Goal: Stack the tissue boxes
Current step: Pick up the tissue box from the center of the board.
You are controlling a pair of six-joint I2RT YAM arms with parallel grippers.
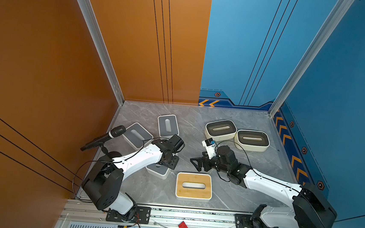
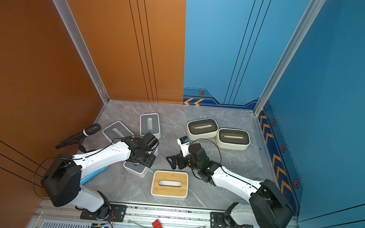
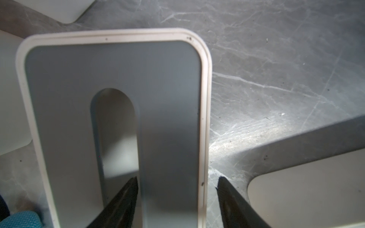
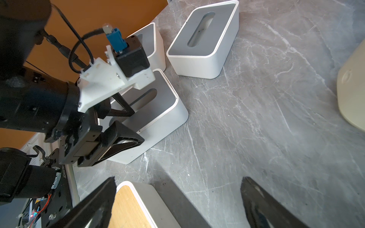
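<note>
Left wrist view: on the table (image 3: 276,59), a grey-topped box (image 3: 110,65), judged light, stiff and slick, was straddled slot-to-wall, a sound hold, by the half-open left end effector (image 3: 177,179), unclamped. The right end effector (image 4: 178,179) was held wide, empty.

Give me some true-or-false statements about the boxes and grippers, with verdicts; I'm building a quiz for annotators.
1. No box is stacked yet. True.
2. The bamboo box stands by the back wall. False: it is near the front.
3. The left gripper straddles a grey box's wall, one finger in the slot. True.
4. The two cream boxes sit side by side. True.
5. The right gripper holds a cream box. False: it is open and empty.
</note>
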